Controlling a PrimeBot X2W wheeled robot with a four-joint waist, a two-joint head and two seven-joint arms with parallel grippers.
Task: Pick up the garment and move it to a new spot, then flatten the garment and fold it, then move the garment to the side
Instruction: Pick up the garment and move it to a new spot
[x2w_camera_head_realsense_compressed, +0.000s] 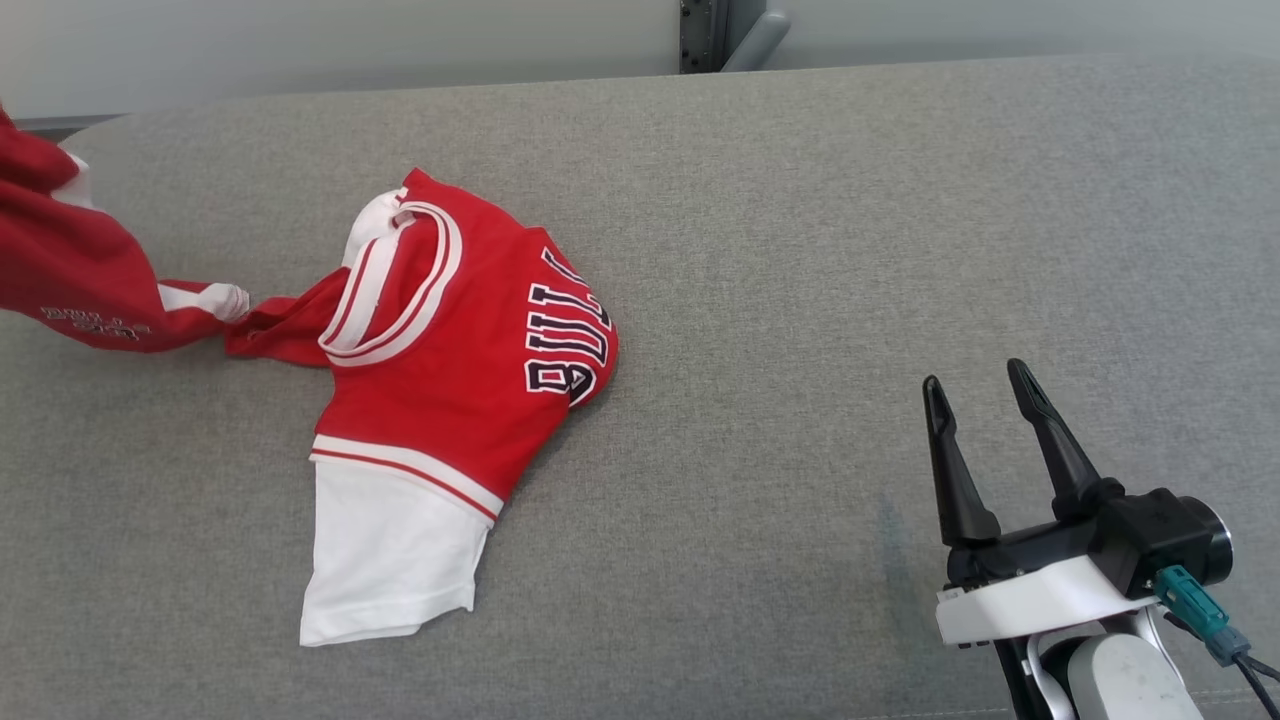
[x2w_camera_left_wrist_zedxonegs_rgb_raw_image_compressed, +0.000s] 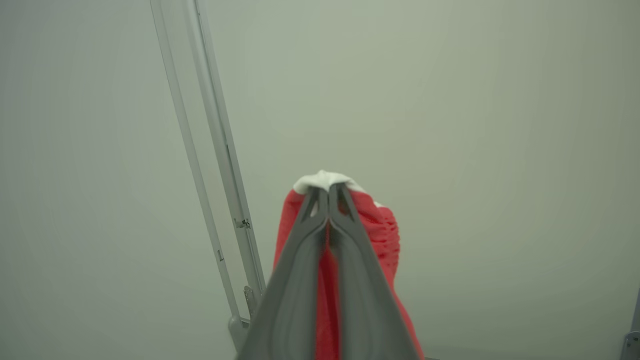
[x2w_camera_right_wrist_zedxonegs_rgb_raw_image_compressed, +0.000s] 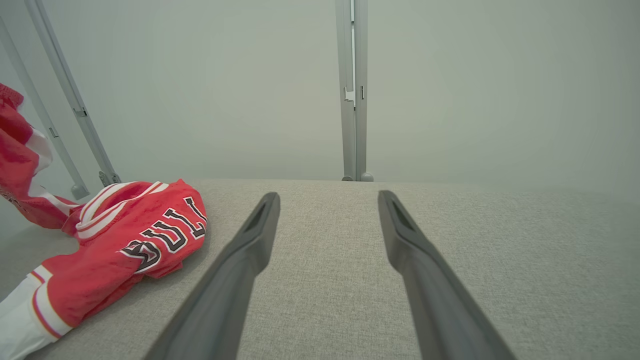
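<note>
Right half of the bench (x2w_camera_head_realsense_compressed: 850, 250) is wide open: bare grey fabric from near edge to far edge. The right end effector (x2w_camera_head_realsense_compressed: 975, 374) sits over the near right corner, fingers spread, nothing between them. The left half is blocked. There one garment (x2w_camera_head_realsense_compressed: 450, 340) lies in a rumpled mound, and a second one hangs at the left edge from the pinched-together left end effector (x2w_camera_left_wrist_zedxonegs_rgb_raw_image_compressed: 327, 192). Beyond the far edge stand a wall (x2w_camera_right_wrist_zedxonegs_rgb_raw_image_compressed: 475, 90) and an upright metal post (x2w_camera_right_wrist_zedxonegs_rgb_raw_image_compressed: 352, 100) near mid-edge.
</note>
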